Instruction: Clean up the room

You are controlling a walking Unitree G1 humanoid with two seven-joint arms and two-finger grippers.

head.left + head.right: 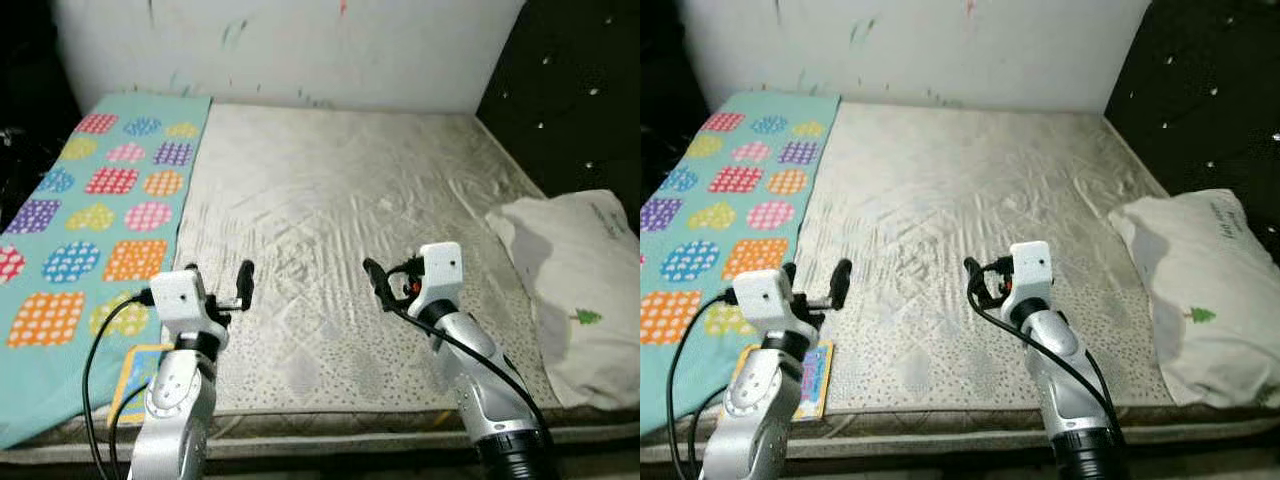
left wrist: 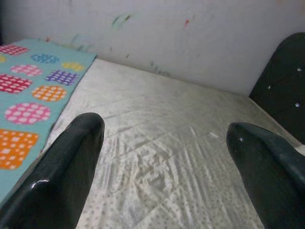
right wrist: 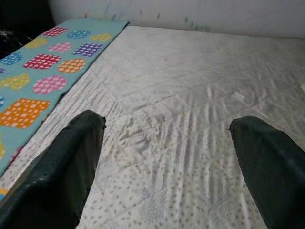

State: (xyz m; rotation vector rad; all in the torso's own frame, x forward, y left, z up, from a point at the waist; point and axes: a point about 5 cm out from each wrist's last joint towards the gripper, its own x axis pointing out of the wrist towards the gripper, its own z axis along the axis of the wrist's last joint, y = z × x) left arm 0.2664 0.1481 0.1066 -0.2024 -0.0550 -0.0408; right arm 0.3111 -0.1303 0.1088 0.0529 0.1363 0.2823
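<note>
We are holding the left gripper [image 1: 243, 283] and right gripper [image 1: 378, 284] above the mattress [image 1: 340, 200], fingers spread, nothing grasped. We are selecting a target: probably the pillow [image 1: 575, 290] at the bed's right edge, requiring a rightward reach.

Head cameras look down toward 12 o'clock over the mattress [image 1: 340, 200]; both wrist cameras skim it low, sharing its centre.
</note>
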